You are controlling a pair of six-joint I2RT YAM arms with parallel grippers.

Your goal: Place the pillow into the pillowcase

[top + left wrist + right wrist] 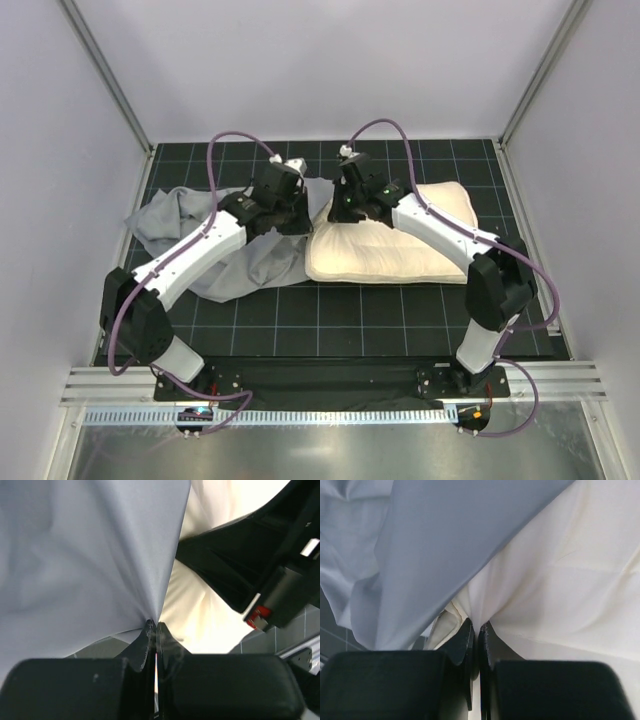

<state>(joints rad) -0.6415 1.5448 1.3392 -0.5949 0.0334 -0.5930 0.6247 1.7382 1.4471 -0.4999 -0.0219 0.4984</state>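
The left gripper point(154, 629) has its fingers pressed together on a fold of the pillowcase point(205, 245), which lies crumpled on the table's point(330, 320) left half. The right gripper point(476, 629) pinches the pillow's point(400, 250) left end tight. The pillow lies right of centre, touching the pillowcase. Bare table runs along the near edge.

Both arms reach to the pillow's point(400, 255) left end; left fingers point(142, 647) and right fingers point(464, 642) are pinched closed.
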